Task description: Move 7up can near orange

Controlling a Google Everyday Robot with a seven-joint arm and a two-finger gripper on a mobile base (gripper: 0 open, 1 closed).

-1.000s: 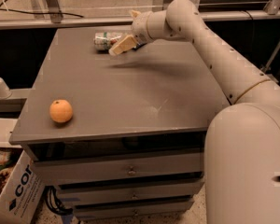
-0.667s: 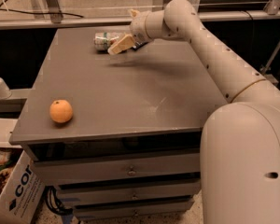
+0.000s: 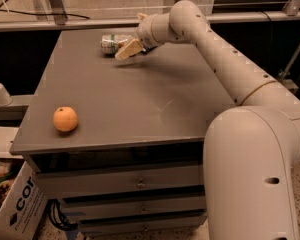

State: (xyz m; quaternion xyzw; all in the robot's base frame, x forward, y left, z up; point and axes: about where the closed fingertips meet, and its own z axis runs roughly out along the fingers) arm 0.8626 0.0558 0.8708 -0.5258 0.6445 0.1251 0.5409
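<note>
Can lies sideways at the far end of the surface, right beside the pincer. Can't tell the pincer's state. Orange is well apart.

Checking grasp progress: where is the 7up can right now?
The 7up can lies on its side near the far edge of the table, beside the end effector, far from the orange at the near-left corner.
</note>
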